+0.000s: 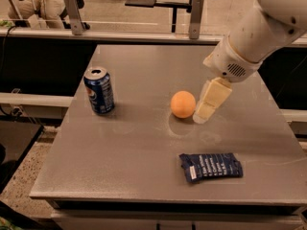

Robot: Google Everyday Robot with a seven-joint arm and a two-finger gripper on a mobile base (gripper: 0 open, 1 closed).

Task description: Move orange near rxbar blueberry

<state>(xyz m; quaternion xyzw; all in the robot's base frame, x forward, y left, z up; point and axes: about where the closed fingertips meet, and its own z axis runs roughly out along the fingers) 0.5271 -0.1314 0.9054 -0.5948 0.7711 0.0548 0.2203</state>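
— Where is the small round orange fruit?
— On the grey metal tabletop, about in the middle, resting free. The flat dark navy-blue snack bar wrapper with white text lies nearer the front edge, to the right, apart from the fruit.
— And the cream-coloured pincer?
— Angled down from the white arm, its tip just beside the fruit's right side, low over the tabletop. Open; nothing shows in its grip.
— Anything else?
— An upright blue soda can stands to the left, well apart from the fruit.
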